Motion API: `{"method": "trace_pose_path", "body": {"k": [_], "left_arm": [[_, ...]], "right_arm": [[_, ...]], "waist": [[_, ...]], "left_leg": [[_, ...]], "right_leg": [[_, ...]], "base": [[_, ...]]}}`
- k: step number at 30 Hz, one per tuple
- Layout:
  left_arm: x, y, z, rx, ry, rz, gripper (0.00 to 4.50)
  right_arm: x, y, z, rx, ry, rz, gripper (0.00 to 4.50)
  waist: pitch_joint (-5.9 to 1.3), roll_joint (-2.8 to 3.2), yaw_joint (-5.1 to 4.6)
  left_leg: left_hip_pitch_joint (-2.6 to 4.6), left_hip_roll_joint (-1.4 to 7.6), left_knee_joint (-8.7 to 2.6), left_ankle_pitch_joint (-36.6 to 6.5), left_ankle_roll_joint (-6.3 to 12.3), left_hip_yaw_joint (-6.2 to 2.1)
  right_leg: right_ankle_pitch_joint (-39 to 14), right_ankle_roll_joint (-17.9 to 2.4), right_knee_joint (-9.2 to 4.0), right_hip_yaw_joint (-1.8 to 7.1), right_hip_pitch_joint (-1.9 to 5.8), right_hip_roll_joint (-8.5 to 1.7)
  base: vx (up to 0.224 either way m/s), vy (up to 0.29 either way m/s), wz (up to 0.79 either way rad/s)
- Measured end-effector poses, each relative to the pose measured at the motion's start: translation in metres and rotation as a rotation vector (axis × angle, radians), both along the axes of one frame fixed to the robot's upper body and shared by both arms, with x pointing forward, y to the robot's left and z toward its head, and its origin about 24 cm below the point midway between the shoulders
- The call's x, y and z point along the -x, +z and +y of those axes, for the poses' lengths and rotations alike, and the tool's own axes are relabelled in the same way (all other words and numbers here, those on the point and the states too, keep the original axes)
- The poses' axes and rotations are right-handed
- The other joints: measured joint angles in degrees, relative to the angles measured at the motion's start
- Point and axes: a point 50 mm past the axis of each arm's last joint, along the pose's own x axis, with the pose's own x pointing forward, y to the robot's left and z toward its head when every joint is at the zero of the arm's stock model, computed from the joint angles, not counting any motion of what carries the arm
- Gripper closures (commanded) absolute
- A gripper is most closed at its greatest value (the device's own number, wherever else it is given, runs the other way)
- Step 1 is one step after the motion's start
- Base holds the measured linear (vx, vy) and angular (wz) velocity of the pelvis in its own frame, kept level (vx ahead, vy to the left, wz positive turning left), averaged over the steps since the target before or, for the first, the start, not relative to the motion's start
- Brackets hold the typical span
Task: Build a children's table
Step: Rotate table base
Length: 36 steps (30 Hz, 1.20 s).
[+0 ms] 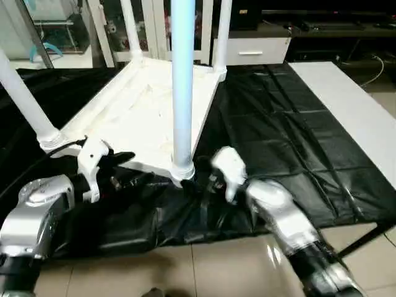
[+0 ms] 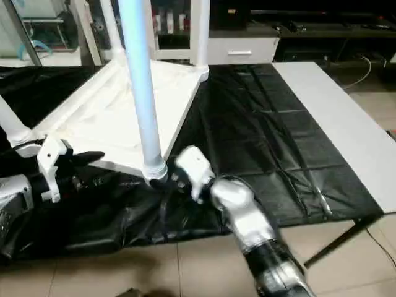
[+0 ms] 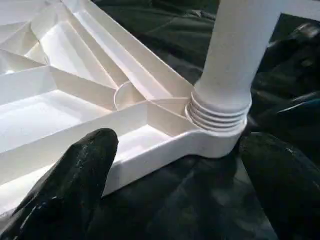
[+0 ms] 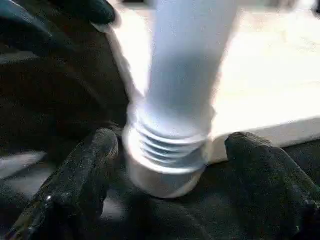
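Tabletop (image 1: 133, 114) lay upside down on black desk (image 1: 291, 142) | 4 legs seen upright in corners | step: seating near leg (image 1: 182, 93) | right tool (image 4: 165, 190) open astride its threaded base, nothing held | left tool (image 3: 175, 185) open by same corner | next: move right tool away, still open, approx. judged.

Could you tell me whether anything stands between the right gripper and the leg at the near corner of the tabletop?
Nothing visible does. The right gripper is open, its fingers either side of the near leg at its threaded base, with only black cover beneath.
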Motion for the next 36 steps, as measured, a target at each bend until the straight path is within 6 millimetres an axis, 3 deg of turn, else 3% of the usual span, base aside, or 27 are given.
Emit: {"method": "trace_pose_path", "body": {"k": [5, 12, 16, 19, 24, 29, 31, 33, 35, 36], "left_arm": [[0.004, 0.002, -0.013, 0.028, -0.029, 0.001, 0.02], [0.003, -0.007, -0.026, 0.057, 0.094, -0.058, 0.02], [-0.001, -0.01, -0.035, 0.091, 0.255, -0.11, 0.02], [0.003, -0.009, -0.042, 0.136, 0.347, -0.166, 0.02], [0.01, -0.009, -0.036, 0.133, 0.608, -0.252, 0.02], [0.005, -0.002, -0.038, 0.11, 0.643, -0.3, 0.02], [-0.001, 0.003, -0.044, 0.094, 0.627, -0.32, 0.02], [-0.006, 0.008, -0.052, 0.082, 0.59, -0.344, 0.02], [-0.007, 0.01, -0.057, 0.073, 0.557, -0.352, 0.02], [-0.007, 0.01, -0.059, 0.069, 0.542, -0.353, 0.02]], "right_arm": [[-0.015, 0.0, 0.009, 0.068, -0.044, -0.046, 0.68], [-0.022, -0.002, -0.005, 0.018, -0.149, -0.049, 0.68], [-0.002, 0.005, -0.013, -0.158, -0.103, -0.078, 0.68], [0.016, 0.013, -0.031, -0.208, -0.123, -0.114, 0.68], [0.045, 0.013, -0.081, -0.257, -0.455, -0.102, 0.68], [0.047, 0.019, -0.089, -0.261, -0.549, -0.134, 0.68], [0.047, 0.018, -0.087, -0.253, -0.553, -0.125, 0.68], [0.047, 0.016, -0.087, -0.241, -0.564, -0.103, 0.68], [0.047, 0.021, -0.086, -0.237, -0.567, -0.111, 0.68], [0.046, 0.024, -0.085, -0.243, -0.569, -0.115, 0.68]], "waist": [[-0.05, -0.39, -0.14], [-0.06, -0.51, 0.09], [-0.07, -0.56, -0.03], [-0.09, -0.58, 0.11], [-0.09, -0.58, -0.01], [-0.06, -0.63, -0.83], [0.03, -0.53, -0.9], [0.32, -0.04, -0.84], [0.74, 0.7, -0.76], [0.75, 0.77, -0.73]], "left_leg": [[0.06, 0.05, -0.07, 0.05, -0.09, 0.0], [0.05, 0.05, -0.08, 0.07, -0.1, 0.08], [-0.02, 0.08, -0.22, 0.07, -0.06, 0.08], [-0.08, 0.08, -0.38, 0.04, 0.03, 0.1], [0.03, 0.07, -0.49, 0.02, 0.02, 0.12], [0.44, 0.04, -0.86, 0.05, -0.04, 0.26], [-0.15, -0.29, -0.91, 0.04, -0.03, -0.83], [-0.15, -0.41, -1.3, -0.01, 0.03, -2.21], [0.12, -0.29, -1.18, -0.38, 0.59, -2.8], [0.19, -0.27, -1.15, -0.54, 0.83, -2.81]], "right_leg": [[0.03, 0.04, 0.03, -0.01, -0.01, 0.03], [0.18, 0.16, -0.05, 0.0, 0.04, 0.0], [0.37, 0.48, -0.49, 0.0, 0.08, 0.03], [0.51, 0.68, -0.92, 0.0, 0.14, 0.06], [0.56, 0.77, -0.97, 0.01, 0.19, 0.06], [0.75, 0.61, -0.96, 0.19, 0.32, 0.09], [0.45, 1.09, -1.38, -0.98, 0.79, -0.23], [0.43, 1.13, -3.23, -3.84, 2.8, -0.98], [0.25, 1.44, -5.18, -6.42, 5.26, -1.46], [0.03, 1.81, -5.65, -7.07, 5.94, -1.75]], "base": [[0.0, 0.0, 0.0], [0.0, 0.0, 0.0], [0.0, 0.0, 0.0], [0.0, 0.0, 0.0], [0.0, 0.0, 0.0], [0.0, 0.0, 0.0], [-0.007, -0.009, 0.15], [0.003, -0.01, 0.38], [0.048, 0.027, 0.52], [0.061, 0.038, 0.55]]}}
